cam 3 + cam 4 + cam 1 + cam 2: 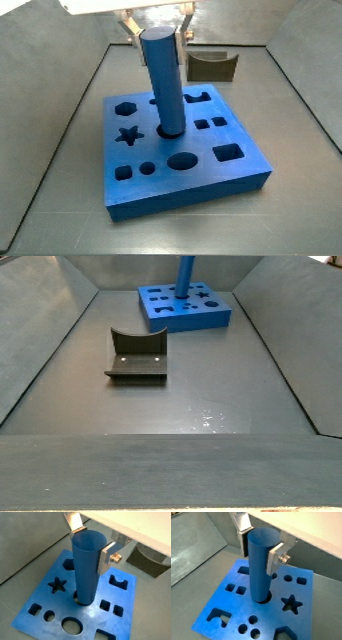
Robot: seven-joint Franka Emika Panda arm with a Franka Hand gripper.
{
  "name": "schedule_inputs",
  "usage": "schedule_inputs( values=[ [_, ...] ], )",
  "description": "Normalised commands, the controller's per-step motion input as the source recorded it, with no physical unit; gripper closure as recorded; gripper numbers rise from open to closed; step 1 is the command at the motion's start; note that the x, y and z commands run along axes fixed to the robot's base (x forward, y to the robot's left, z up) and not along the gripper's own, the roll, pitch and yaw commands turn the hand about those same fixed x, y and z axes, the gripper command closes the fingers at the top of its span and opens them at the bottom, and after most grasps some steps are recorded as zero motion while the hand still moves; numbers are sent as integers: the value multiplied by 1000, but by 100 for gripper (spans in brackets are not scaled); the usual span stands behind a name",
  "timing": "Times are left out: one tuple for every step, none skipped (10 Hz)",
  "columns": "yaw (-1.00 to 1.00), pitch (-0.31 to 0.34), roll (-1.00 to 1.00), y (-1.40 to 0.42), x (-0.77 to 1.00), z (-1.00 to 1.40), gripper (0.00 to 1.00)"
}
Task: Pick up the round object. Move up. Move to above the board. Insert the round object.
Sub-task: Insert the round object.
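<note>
We keep the gripper [91,543] pinching the round object [87,567] upright, pressing straight down towards the board [40,609] centre hole.

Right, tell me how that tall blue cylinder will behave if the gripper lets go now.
The tall smooth blue cylinder will probably tip over: its foot is not yet in the round hole of the thick blue board. It looks rigid, so no sagging. Freed on the floor, it would likely roll. The gripper clamps its top.
</note>
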Motion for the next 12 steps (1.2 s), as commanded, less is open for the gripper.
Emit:
schedule_inputs(
  values=[
    [-43,154,417,-114,-66,-109,100],
    [-109,409,731,-97,-157,-57,100],
    [0,140,140,-46,0,0,100],
    [0,0,0,-6,63,0,100],
    [-146,69,71,-186,520,0,100],
    [-211,166,80,-191,720,0,100],
    [0,51,0,0,0,0,100],
    [0,0,0,0,20,0,100],
    [-29,17,57,0,23,-31,100],
    [0,9,154,0,-86,-100,100],
    [0,0,14,0,0,-31,100],
    [-54,-3,0,-109,54,-191,100]
  ],
)
